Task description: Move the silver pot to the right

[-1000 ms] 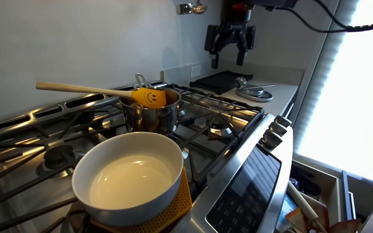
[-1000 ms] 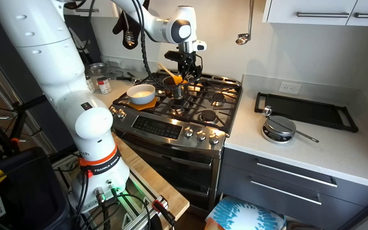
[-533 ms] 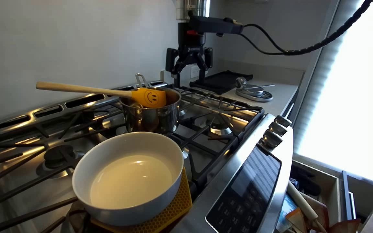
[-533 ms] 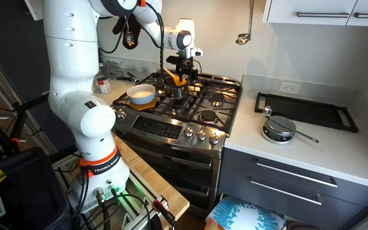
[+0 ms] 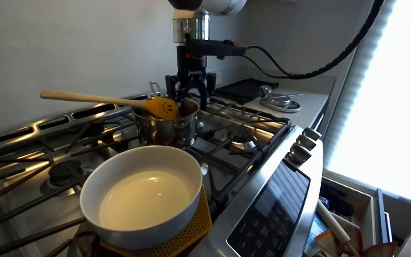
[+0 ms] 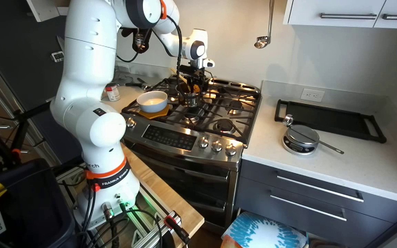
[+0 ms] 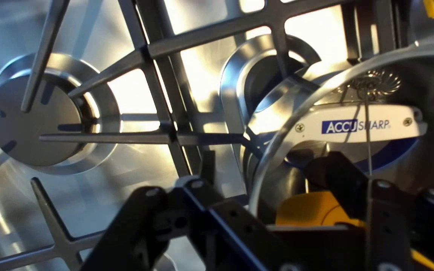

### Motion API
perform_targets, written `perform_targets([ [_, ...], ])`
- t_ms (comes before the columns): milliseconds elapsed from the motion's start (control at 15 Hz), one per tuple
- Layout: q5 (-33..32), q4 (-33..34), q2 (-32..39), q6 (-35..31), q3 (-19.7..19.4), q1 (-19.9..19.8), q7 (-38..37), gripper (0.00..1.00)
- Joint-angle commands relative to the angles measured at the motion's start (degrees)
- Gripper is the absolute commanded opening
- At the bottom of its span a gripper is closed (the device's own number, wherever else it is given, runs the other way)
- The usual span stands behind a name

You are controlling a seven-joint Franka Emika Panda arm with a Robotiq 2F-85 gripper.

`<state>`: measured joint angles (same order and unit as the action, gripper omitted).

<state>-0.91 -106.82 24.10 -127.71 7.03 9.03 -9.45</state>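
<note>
The silver pot (image 5: 166,132) stands on the stove grate in both exterior views (image 6: 189,101). A yellow spatula (image 5: 159,107) with a wooden handle lies across its top. A thin metal loop (image 5: 155,87) stands up behind the pot. My gripper (image 5: 192,103) is open and points down at the pot's rim. In the wrist view (image 7: 266,169) the gripper straddles the pot's rim (image 7: 271,152): one finger is outside, the other over the inside beside the spatula head (image 7: 307,205). I cannot tell whether they touch. A white sharpener (image 7: 371,122) lies inside the pot.
A large white pan (image 5: 141,200) sits on a yellow trivet (image 5: 202,214) in front of the pot. Raised black grates and burners (image 6: 224,125) lie to the right. On the counter are a black tray (image 6: 329,117) and a scale (image 6: 296,146) with a ladle.
My gripper has come down and across to the pot, from high beside it to straddling its rim. It has begun to close. The pot, spatula and pan have not moved.
</note>
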Motion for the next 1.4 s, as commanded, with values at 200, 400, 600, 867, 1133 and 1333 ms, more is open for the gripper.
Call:
perform_targets([
  [200, 2.1, 3.9, 3.3, 6.6, -0.3, 0.0, 0.7, 0.21],
  [400, 1.9, 5.0, 3.8, 9.0, -0.5, 0.1, 0.4, 0.01],
  [600, 1.7, 5.8, 3.7, 9.8, -0.9, 0.1, 0.2, 0.03],
  [867, 3.7, 4.8, 1.5, 7.5, -0.6, -1.6, 2.0, 0.01],
  [1133, 8.1, 0.8, -2.4, 6.3, -1.0, -5.0, 4.1, 0.01],
  [1333, 8.2, -3.1, -7.1, 8.4, -2.6, -6.7, 4.7, 0.01],
])
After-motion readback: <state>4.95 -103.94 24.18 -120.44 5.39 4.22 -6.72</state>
